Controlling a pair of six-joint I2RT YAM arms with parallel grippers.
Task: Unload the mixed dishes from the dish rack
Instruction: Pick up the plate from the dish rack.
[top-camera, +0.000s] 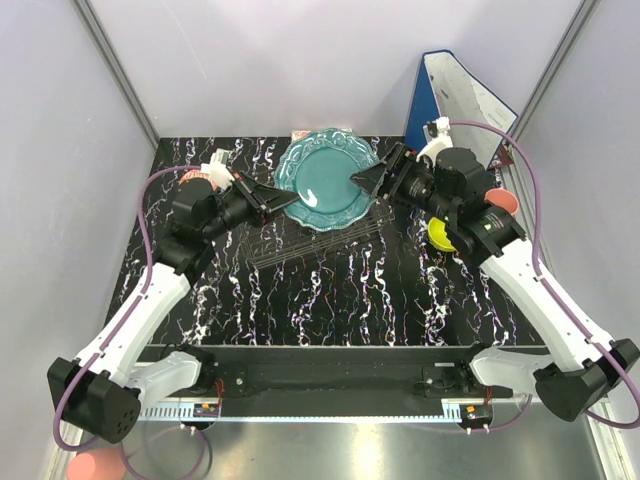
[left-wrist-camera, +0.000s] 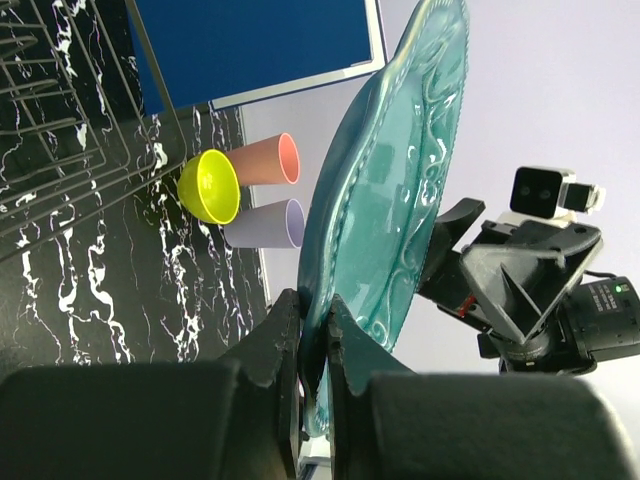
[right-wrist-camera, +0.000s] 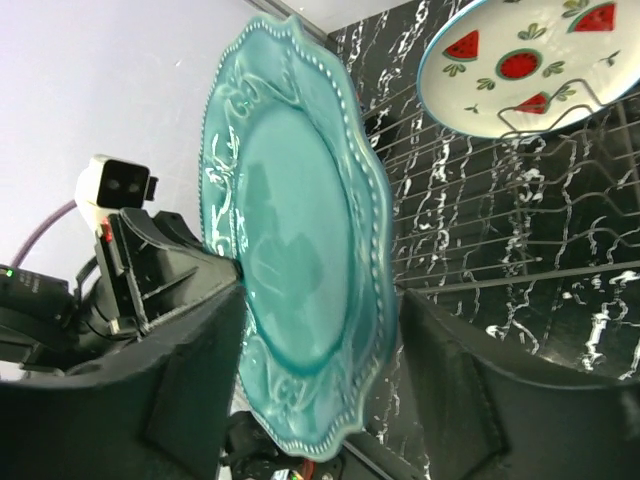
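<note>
Teal scalloped plate (top-camera: 325, 178): held on edge over dish rack (top-camera: 305, 245), between both arms. Left tool (top-camera: 284, 205): pinching plate's left rim. Right tool (top-camera: 366, 181): jaws spread, straddling opposite rim, one finger at each face, not yet clamped. Plate's width runs tool to tool; closing at free rim probably next.

A black tabletop (top-camera: 330, 300) veined with white is seen across the middle of the frame, enclosed by pale lilac walls (top-camera: 250, 60). Grey metal struts (top-camera: 113, 65) are set at the upper corners, and a brushed steel strip (top-camera: 350, 455) is laid along the bottom edge.
</note>
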